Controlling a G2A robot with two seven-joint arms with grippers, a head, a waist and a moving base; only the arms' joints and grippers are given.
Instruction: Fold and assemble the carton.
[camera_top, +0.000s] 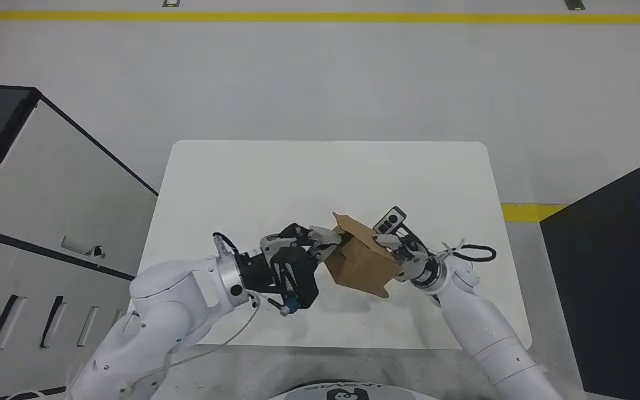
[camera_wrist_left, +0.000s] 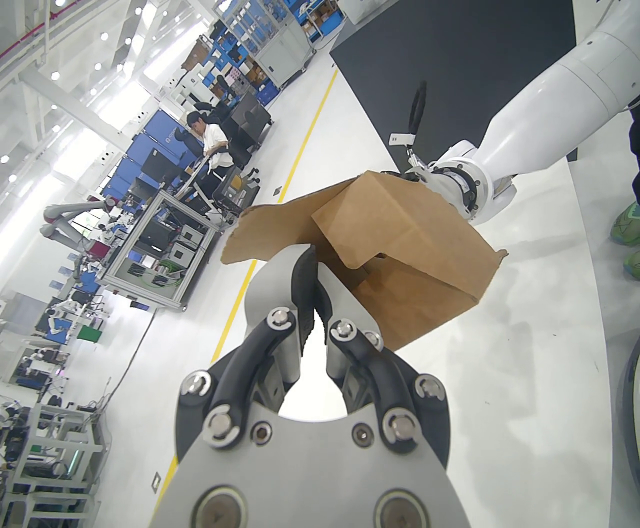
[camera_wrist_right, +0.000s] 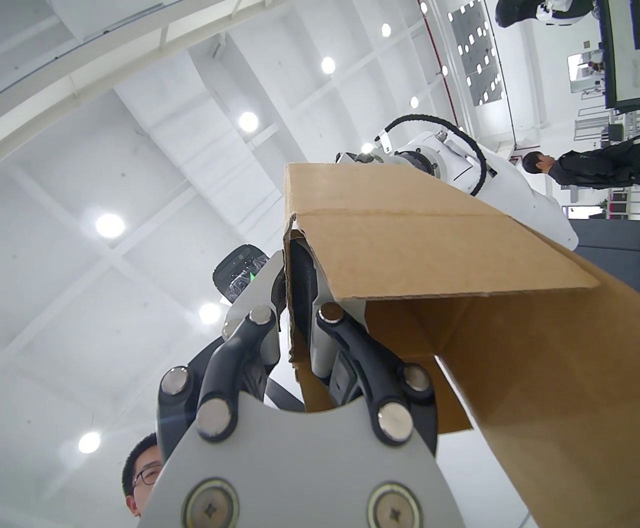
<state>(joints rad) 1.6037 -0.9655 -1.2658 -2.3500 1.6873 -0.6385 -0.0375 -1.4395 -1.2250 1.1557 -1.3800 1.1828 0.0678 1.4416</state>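
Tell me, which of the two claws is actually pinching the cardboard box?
The right gripper: it clamps an edge of the carton. The left gripper is shut with no cardboard inside it.

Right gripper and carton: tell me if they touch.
Touching. In the right wrist view the right gripper is shut on a wall of the carton, which runs between its fingers.

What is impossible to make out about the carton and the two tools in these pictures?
- Carton underside: top view, hidden by its own walls; whether it touches the table is unclear.
- Left tool tips: left wrist view, they overlap a flap; contact is unclear.
- Carton's far end: right wrist view, cut off by the edge.
- Right tool: top view, too small to show its hold.
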